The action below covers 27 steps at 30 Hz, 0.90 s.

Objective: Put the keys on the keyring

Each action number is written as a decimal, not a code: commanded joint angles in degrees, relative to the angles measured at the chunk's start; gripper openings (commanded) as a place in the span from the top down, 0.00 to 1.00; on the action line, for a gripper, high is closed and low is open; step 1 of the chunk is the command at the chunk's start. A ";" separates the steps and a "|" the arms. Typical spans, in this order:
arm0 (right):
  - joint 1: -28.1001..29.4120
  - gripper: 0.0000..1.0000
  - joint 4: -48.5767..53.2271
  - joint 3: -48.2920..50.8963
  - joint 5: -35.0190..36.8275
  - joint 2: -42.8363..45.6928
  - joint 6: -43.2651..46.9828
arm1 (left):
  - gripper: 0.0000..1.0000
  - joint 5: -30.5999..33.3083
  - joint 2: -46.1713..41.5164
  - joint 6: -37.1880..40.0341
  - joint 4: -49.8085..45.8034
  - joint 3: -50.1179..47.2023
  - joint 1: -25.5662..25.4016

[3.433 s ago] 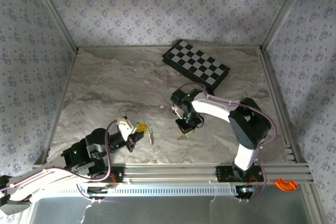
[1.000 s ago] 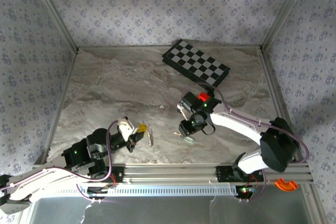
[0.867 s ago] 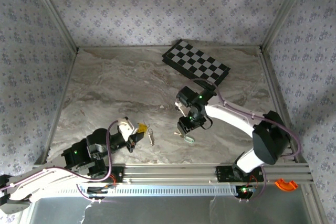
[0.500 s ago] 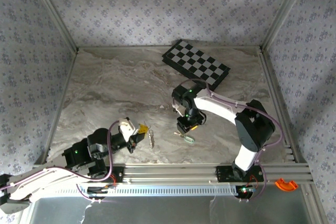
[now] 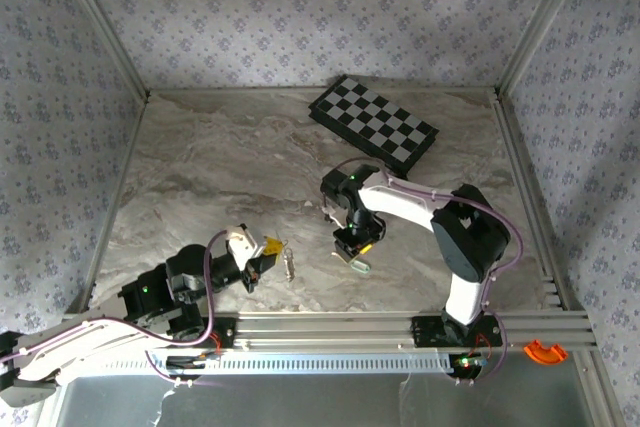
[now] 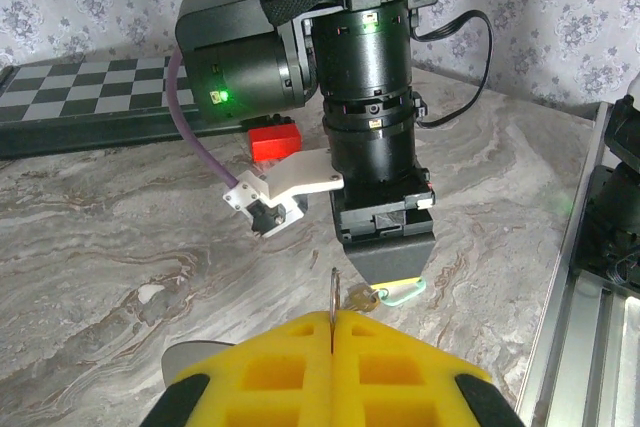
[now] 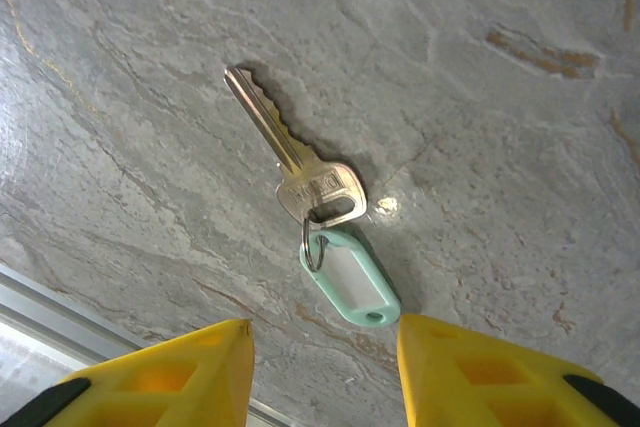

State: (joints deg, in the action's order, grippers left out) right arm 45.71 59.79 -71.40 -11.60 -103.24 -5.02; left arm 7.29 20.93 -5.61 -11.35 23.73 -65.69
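1. A silver key [image 7: 295,162] lies flat at the centre of the right wrist view, joined by a small ring to a mint-green tag [image 7: 350,277].
2. The right gripper [image 7: 325,372], at the lower edge, has its jaws spread and holds nothing.
3. The left gripper [image 6: 332,335], at lower centre, has its pads pressed together, pinching the thin metal keyring [image 6: 332,297].
4. The table [image 5: 220,167] is marble-patterned, with a chessboard [image 5: 375,127] at upper centre and floral walls [image 5: 300,7] around it.

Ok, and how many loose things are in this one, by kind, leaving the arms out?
Silver key: 1
Mint-green tag: 1
Keyring: 1 (any keys on it too small to tell)
Red block: 1
Chessboard: 1
Orange plastic piece: 1
Total: 6
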 commanded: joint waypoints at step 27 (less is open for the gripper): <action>0.68 0.70 -5.21 5.09 -2.91 -1.52 0.86 | 1.00 0.13 -1.10 -0.29 2.53 0.71 -0.31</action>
State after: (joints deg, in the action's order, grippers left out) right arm 46.13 54.13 -66.59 -13.80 -104.38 -4.84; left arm 7.31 20.67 -5.61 -11.33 23.73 -65.69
